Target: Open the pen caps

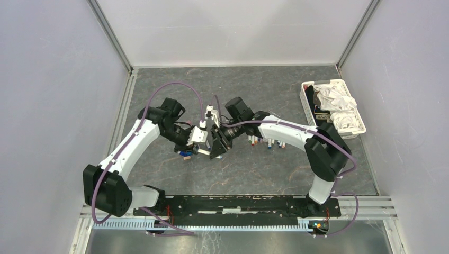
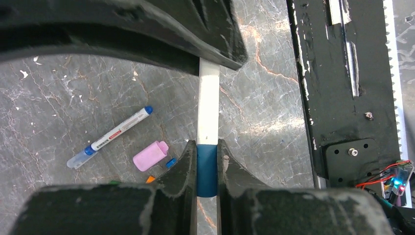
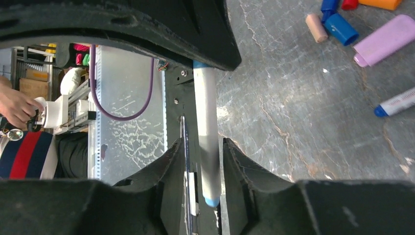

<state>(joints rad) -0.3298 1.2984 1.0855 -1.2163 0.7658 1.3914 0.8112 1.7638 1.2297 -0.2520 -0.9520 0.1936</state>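
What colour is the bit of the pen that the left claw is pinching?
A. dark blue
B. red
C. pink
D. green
A: the left gripper is closed on the dark blue cap at the end of the white pen.

Dark blue cap [image 2: 206, 169], still seated on its white barrel [image 2: 207, 105], vertical at lower centre of frame; pink cap [image 2: 150, 155] lies loose on its side to its left.

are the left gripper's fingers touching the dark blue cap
Touching. The left wrist view shows both fingers pressed flush against the sides of the dark blue cap, with no gap on either side.
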